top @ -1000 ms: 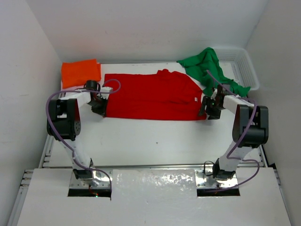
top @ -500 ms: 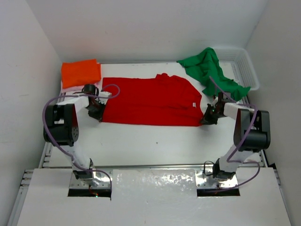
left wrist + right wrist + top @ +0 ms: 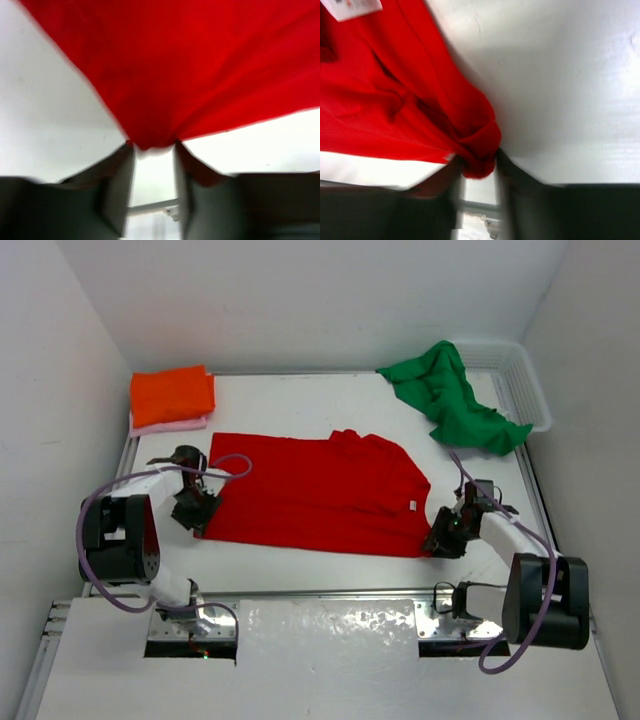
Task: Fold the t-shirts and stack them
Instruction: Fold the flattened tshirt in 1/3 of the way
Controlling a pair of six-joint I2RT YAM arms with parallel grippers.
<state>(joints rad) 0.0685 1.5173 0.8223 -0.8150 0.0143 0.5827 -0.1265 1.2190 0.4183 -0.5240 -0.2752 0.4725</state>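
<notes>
Letting go of the red shirt (image 3: 320, 490) at both ends: it lies spread flat across the middle of the tabletop (image 3: 330, 405), long side running left to right, with some extra folds of cloth bunched at its far right part. Left gripper (image 3: 196, 512) sits at the shirt's near left corner; in the left wrist view the cloth narrows to a point that ends between the two fingers (image 3: 117, 185), which stand only a little apart and are opening around that tip. Right gripper (image 3: 442, 540) sits at the near right corner; the right wrist view shows a rolled wad of red cloth between its opening jaws. A small white tag (image 3: 411, 505) shows on the shirt just left of the right gripper. Both wrist views are blurred at the fingers, so how deep the cloth lies between them cannot be told. Orange shirt (image 3: 172, 394) is folded in the far left corner, lying on top of the pink shirt (image 3: 165, 424), of which only a thin edge shows along the near side. Green shirt (image 3: 450, 400) lies crumpled at the far right, draped partly over the left rim of the white basket (image 3: 525, 380) and well apart from the red shirt.
</notes>
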